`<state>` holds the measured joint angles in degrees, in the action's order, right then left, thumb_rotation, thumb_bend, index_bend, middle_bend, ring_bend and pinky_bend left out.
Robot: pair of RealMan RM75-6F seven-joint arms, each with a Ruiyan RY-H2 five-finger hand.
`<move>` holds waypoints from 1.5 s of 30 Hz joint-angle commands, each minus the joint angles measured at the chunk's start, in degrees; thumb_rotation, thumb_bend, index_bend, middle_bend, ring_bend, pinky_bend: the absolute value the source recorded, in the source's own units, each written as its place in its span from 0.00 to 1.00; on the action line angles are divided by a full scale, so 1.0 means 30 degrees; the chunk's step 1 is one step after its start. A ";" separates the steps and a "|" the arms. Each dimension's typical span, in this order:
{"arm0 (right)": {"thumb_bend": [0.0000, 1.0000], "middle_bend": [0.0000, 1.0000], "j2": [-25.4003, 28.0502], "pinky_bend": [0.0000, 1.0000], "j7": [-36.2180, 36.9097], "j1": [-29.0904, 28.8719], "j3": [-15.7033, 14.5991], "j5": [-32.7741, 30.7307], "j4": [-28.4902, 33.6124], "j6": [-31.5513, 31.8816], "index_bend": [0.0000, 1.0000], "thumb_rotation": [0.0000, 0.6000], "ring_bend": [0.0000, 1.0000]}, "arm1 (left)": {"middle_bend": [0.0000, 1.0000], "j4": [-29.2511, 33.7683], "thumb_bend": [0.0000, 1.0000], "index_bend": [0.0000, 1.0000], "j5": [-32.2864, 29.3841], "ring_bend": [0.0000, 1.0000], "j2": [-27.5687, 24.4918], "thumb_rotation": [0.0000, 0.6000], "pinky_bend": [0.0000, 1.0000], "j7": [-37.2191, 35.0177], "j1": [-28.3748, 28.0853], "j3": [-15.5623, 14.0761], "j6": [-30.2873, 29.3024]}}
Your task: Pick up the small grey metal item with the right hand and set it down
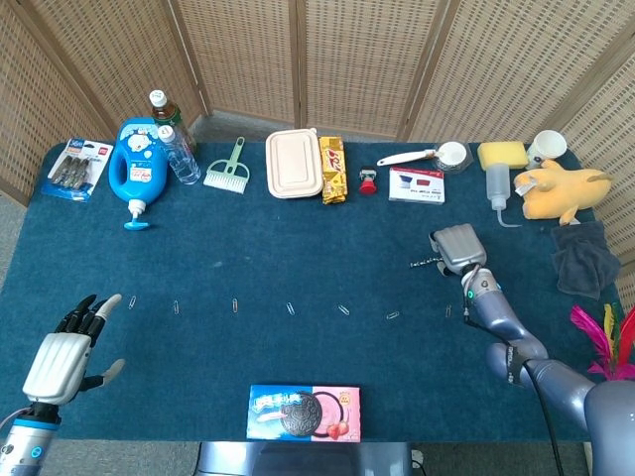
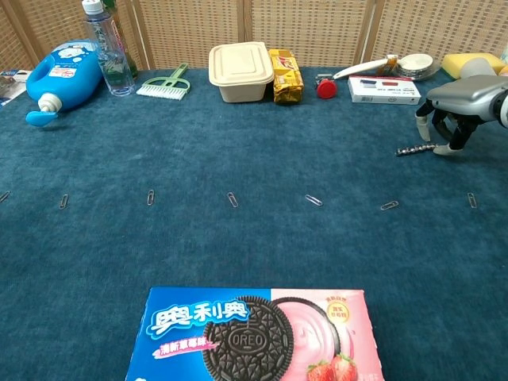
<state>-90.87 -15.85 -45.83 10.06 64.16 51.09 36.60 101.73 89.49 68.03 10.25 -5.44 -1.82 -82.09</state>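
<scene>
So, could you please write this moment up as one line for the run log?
phase: reach | right hand: over small grey metal item, fingers down, not holding | item: on blue cloth table | left hand: idle, open

A staged test room: wicker screens (image 1: 367,59) behind a blue-carpeted table (image 1: 298,238) of assorted household goods
</scene>
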 commanded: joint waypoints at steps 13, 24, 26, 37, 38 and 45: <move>0.37 0.73 0.0096 0.50 -0.0661 -0.0105 -0.0058 -0.0636 0.0438 0.0007 0.48 1.00 0.75 | 0.15 -0.0122 0.42 0.02 0.0029 0.05 0.0054 1.00 0.15 -0.0132 0.0012 -0.0016 -0.0044; 0.38 0.74 0.0063 0.50 -0.1318 -0.0224 -0.0100 -0.1274 0.0603 -0.0024 0.50 1.00 0.75 | 0.15 -0.0269 0.42 0.02 0.0002 0.05 0.0031 1.00 0.15 -0.0291 0.0088 -0.0030 -0.0156; 0.39 0.74 0.0047 0.50 -0.1415 -0.0236 -0.0118 -0.1380 0.0644 -0.0025 0.50 1.00 0.75 | 0.15 -0.0292 0.42 0.02 0.0010 0.05 0.0026 1.00 0.15 -0.0325 0.0097 -0.0026 -0.0181; 0.39 0.75 0.0002 0.51 -0.1912 -0.0270 -0.0177 -0.1924 0.0818 0.0127 0.51 1.00 0.76 | 0.15 -0.0431 0.42 0.02 0.0046 0.05 0.0026 1.00 0.15 -0.0503 0.0154 -0.0005 -0.0326; 0.39 0.75 0.0006 0.51 -0.1955 -0.0273 -0.0176 -0.1980 0.0842 0.0150 0.51 1.00 0.76 | 0.15 -0.0440 0.42 0.02 0.0055 0.05 0.0021 1.00 0.15 -0.0509 0.0157 -0.0007 -0.0334; 0.40 0.75 0.0010 0.51 -0.2248 -0.0341 -0.0229 -0.2280 0.0954 0.0116 0.52 1.00 0.76 | 0.15 -0.0456 0.42 0.02 0.0114 0.05 -0.0001 1.00 0.15 -0.0576 0.0197 0.0008 -0.0454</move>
<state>-90.83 -22.53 -46.82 9.40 57.38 53.93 36.96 100.37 89.83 68.03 8.54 -4.86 -1.80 -83.43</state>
